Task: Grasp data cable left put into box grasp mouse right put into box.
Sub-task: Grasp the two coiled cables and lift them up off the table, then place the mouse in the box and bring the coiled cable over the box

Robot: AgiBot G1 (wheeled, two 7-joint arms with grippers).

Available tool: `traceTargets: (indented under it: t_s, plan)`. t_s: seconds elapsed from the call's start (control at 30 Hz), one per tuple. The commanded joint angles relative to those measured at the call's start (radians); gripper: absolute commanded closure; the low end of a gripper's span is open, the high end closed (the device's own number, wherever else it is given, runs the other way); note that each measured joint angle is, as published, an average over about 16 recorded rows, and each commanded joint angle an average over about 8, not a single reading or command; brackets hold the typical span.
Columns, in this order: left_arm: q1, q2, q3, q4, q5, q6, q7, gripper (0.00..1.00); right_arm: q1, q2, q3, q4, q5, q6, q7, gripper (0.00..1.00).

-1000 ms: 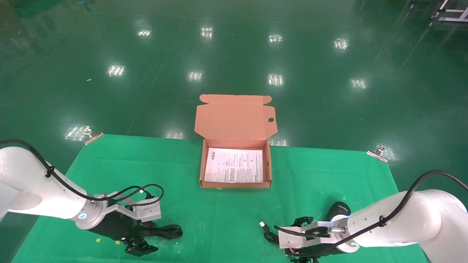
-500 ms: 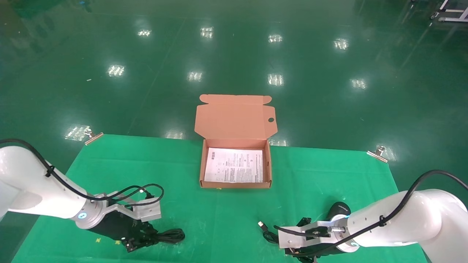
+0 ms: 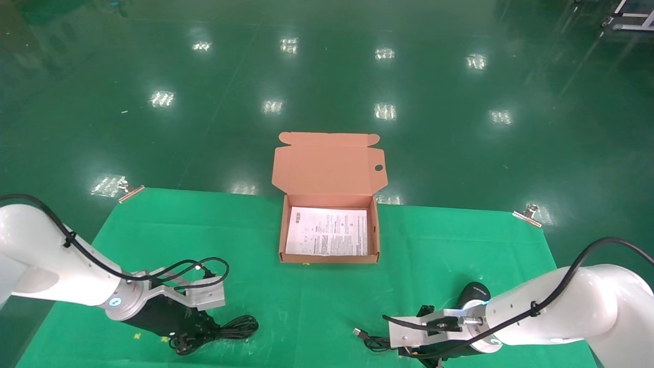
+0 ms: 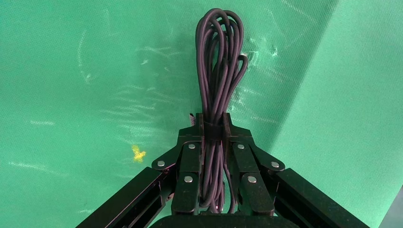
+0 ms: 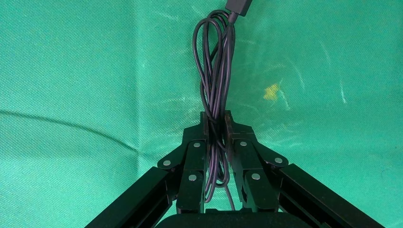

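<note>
- Head view: I see the box (image 3: 329, 258) open at the middle of the green counter (image 3: 434, 245), its flap lid standing up at the far side and a white leaflet (image 3: 327, 231) lying flat inside.
- My left hand (image 3: 191, 337) sits low at the near left of the counter. The data cable (image 3: 232, 327) sticks out from it, its long axis running toward the counter's middle and its free loops resting just above or on the cloth; I cannot tell which.
- My right hand (image 3: 426, 352) is low at the near right, mostly hidden under its wrist. The mouse (image 3: 472, 294) shows as a dark rounded shape just behind that wrist. The mouse's cord (image 3: 375, 342) trails out toward the middle, ending in a silver plug (image 3: 357, 333).
- Left wrist view: the left hand (image 4: 213, 133) has its fingers (image 4: 190, 159) pressed together on the data cable (image 4: 218, 61), pinching the bundle around its middle. The bundle points straight out from the hand.
- Right wrist view: the right hand (image 5: 216, 128) is pinched on the mouse's cord (image 5: 216, 61), not on the mouse body. The looped cord runs straight away from the fingers (image 5: 247, 159), with the plug (image 5: 239, 6) at the far end.
</note>
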Motion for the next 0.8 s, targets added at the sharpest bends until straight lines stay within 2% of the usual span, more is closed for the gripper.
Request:
traceTargets:
  t_s: [0.03,0.2,0.37,0.5,0.67,0.8]
  plan:
    - [0.002,0.004,0.000,0.004,0.001,-0.005,-0.001,1.00,-0.001,-0.005,-0.003,-0.005,-0.002,0.002,-0.006,1.00]
    - [-0.051,-0.058,-0.006,-0.057,-0.011,0.077,0.025,1.00,0.021,0.055,0.033,0.043,0.016,-0.021,0.072,1.00]
    - [-0.113,-0.138,-0.015,-0.178,-0.016,0.152,0.004,1.00,0.057,0.155,0.089,0.178,0.023,-0.039,0.191,1.00]
    - [-0.161,-0.191,-0.019,-0.325,0.000,0.164,-0.043,1.00,0.098,0.215,0.135,0.287,0.013,-0.033,0.276,1.00]
    - [-0.211,-0.238,-0.030,-0.526,0.027,0.145,-0.128,1.00,0.168,0.237,0.182,0.368,0.000,-0.008,0.342,1.00]
    - [-0.244,-0.252,-0.043,-0.644,0.047,0.120,-0.197,1.00,0.227,0.217,0.206,0.395,0.006,0.017,0.346,1.00]
